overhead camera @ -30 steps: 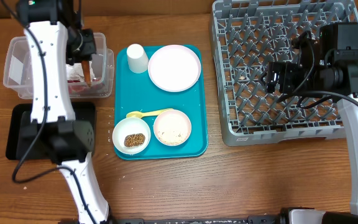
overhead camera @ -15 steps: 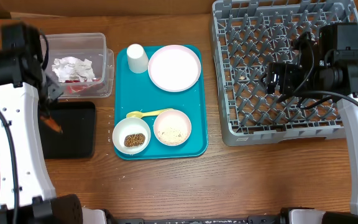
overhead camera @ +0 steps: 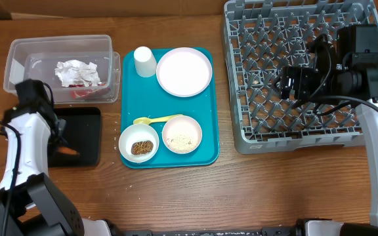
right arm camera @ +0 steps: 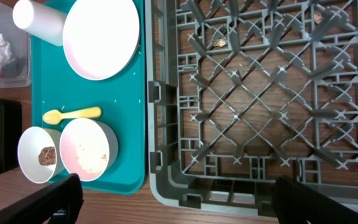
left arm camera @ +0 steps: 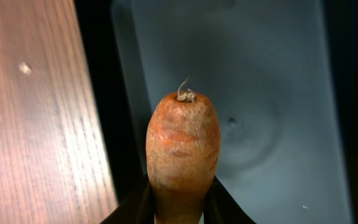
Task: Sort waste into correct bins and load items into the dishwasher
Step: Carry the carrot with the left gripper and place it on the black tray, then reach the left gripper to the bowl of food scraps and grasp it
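Left wrist: I've got the left fingers (left arm camera: 229, 210) pinching the carrot piece (left arm camera: 183, 146), tip sticking out past them. Black tray (left arm camera: 260, 124) sits directly beneath, with bare bench (left arm camera: 36, 112) off to their left. Right wrist: right fingers (right arm camera: 55, 199) are spread wide, hovering above the dish rack (right arm camera: 253, 93).

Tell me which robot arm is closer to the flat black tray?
Left. The left end effector holds the orange carrot piece over the flat black rectangular tray; the right end effector hangs over the grey plastic dish rack, far away.
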